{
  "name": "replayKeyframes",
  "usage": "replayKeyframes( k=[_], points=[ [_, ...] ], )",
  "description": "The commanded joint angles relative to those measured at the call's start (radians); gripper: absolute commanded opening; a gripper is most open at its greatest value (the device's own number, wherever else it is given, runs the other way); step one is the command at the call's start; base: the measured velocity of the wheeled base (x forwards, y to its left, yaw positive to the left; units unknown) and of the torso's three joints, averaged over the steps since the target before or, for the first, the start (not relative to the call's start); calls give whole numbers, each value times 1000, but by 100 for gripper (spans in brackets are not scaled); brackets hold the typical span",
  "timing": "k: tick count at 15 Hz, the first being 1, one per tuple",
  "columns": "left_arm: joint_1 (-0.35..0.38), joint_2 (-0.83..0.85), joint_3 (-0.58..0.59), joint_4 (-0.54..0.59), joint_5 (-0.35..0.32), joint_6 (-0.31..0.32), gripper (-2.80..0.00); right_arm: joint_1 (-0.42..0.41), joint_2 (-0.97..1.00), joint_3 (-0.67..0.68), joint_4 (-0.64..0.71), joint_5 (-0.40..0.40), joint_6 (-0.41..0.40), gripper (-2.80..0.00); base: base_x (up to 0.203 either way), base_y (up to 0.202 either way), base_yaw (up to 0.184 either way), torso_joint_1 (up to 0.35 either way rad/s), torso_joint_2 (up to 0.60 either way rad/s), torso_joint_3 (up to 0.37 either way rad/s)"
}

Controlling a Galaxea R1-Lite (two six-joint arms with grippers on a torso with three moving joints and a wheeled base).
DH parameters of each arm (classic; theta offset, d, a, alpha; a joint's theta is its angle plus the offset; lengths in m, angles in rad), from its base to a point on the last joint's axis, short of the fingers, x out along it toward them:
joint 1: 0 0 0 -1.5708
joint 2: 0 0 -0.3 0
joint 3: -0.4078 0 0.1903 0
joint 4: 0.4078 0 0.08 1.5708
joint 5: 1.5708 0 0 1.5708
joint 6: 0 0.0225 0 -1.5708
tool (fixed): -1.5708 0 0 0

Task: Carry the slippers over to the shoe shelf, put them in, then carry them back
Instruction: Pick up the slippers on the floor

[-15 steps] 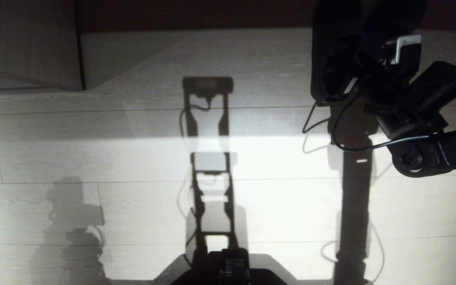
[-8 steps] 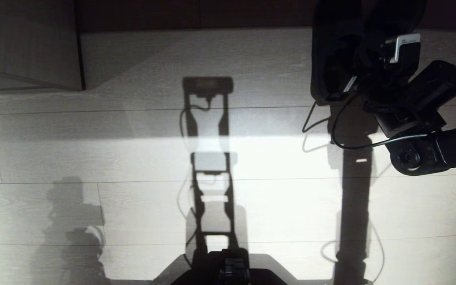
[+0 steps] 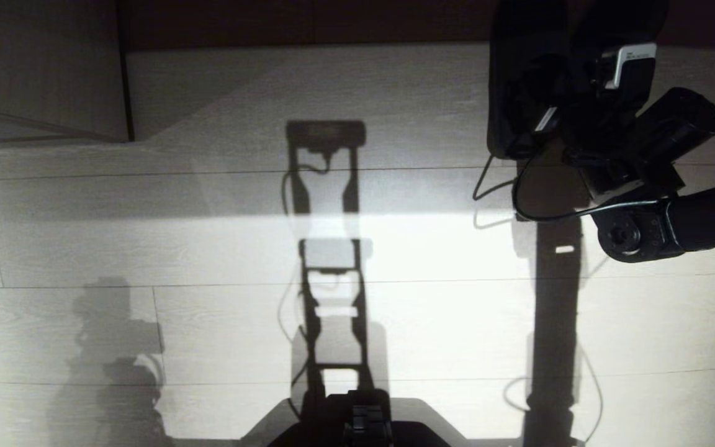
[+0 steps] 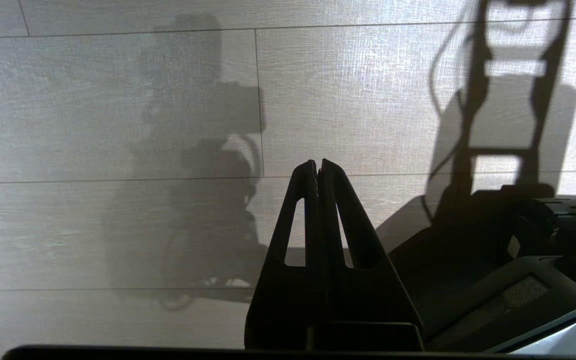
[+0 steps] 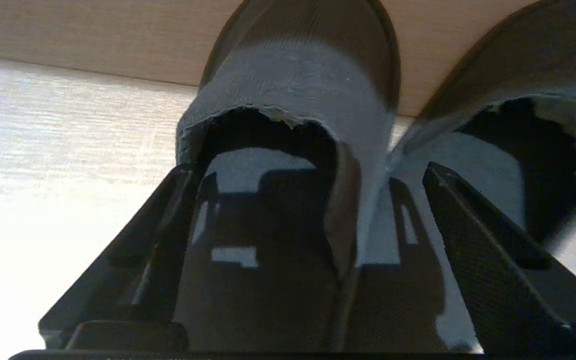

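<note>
Right gripper (image 5: 308,172): fingers spread wide, one finger (image 5: 133,240) on the outer side of the nearer slipper, the other finger (image 5: 488,240) over the insole of the second; the adjoining side walls of the two stand between them. Whether either finger touches the fabric cannot be told. In the head view the right gripper (image 3: 537,105) sits at the far right, above the heel ends of the slippers (image 3: 522,68), its arm entering from the right edge.

The slippers (image 5: 293,85) lie side by side on the floor (image 3: 395,248), toes pointing away from the robot toward a dark band along the far edge of the scene, against a pale board seen behind them from the wrist.

Pale wood-grain panel (image 3: 41,68) with dark edging: far left corner, well apart from the slippers. Between it and the slippers lies open plank floor, crossed only by the robot's shadows.

Left gripper (image 4: 319,167): fingers pressed together, holding nothing, hanging above the floor (image 4: 93,100) beside the robot base (image 4: 518,280).
</note>
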Motion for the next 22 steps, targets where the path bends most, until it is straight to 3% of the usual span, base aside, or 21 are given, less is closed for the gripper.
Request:
replayKeyframes(
  k=[1, 15, 22],
  points=[
    [0, 0, 0, -2, 0, -1, -280, 3, 48, -46, -7, -2, -6, 0, 0, 0, 0, 0, 0, 0],
    [0, 0, 0, 0, 0, -1, -280, 10, 179, -235, 32, -2, -33, 0, 0, 0, 0, 0, 0, 0],
    [0, 0, 0, 0, 0, -1, -280, -36, 197, -285, 79, -10, -33, 0, 0, 0, 0, 0, 0, 0]
  ],
)
